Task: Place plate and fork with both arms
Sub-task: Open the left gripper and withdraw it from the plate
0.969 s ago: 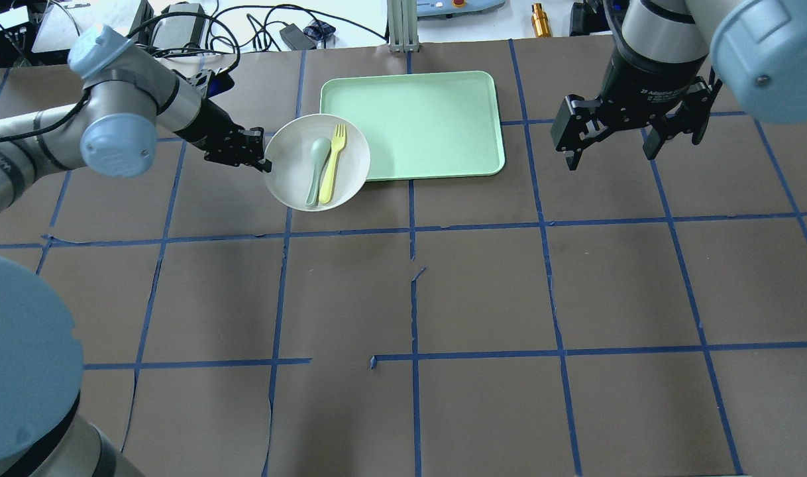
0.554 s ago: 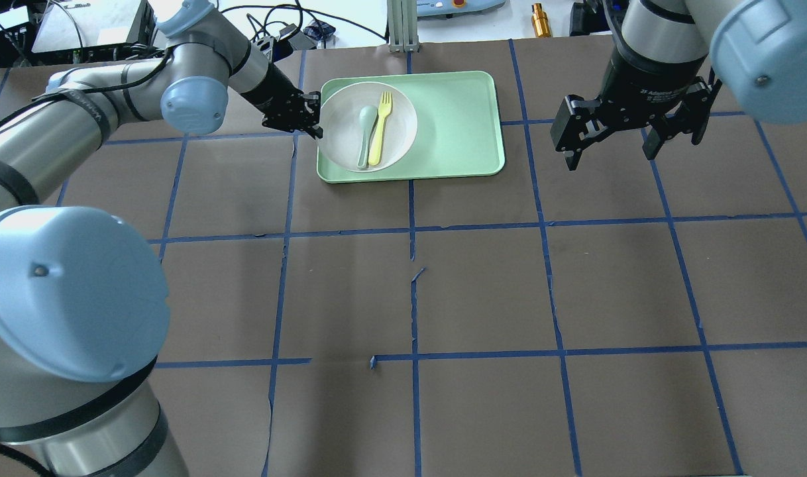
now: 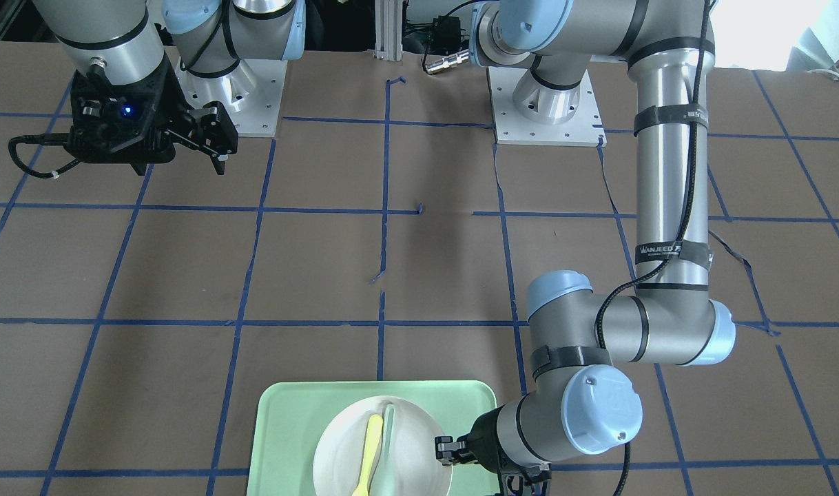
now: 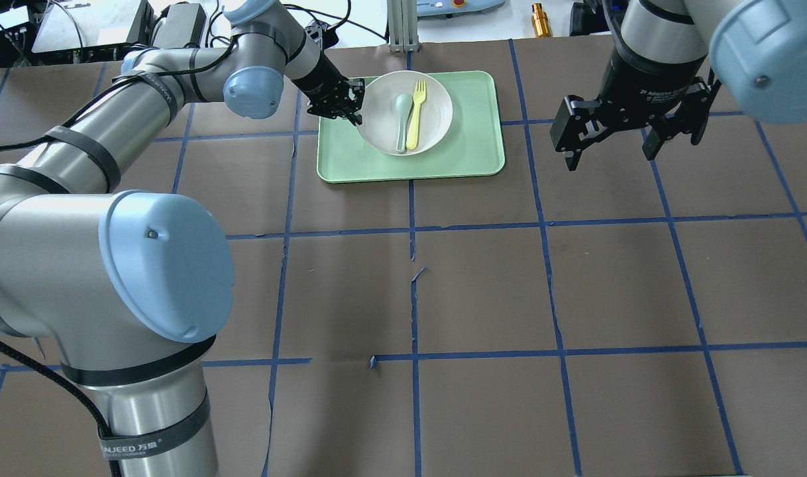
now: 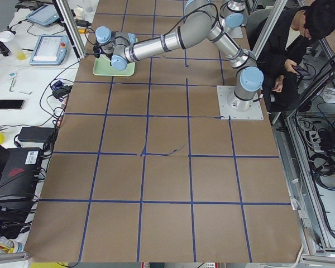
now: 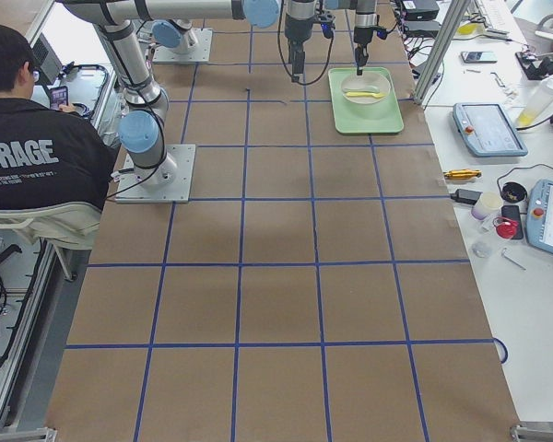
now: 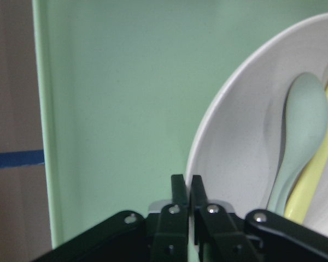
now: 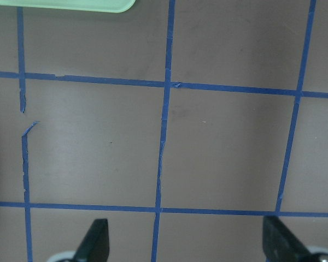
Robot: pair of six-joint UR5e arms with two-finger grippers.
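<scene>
The off-white plate is over the light-green tray, toward its far middle. The pale-yellow fork lies in the plate beside a grey-green spoon. My left gripper is shut on the plate's left rim. In the left wrist view its fingers pinch the rim edge-on. I cannot tell whether the plate rests on the tray or hangs just above it. My right gripper is open and empty, hovering right of the tray, with only taped table below it.
The tray's right and near parts are bare. Blue tape lines grid the brown table. Cables, a power brick and a brass part lie beyond the table's far edge. A seated person is beside the robot's base.
My left arm has carried the plate, with fork and spoon in it, from the table left of the tray rightward to over the tray. The right arm has not moved.
</scene>
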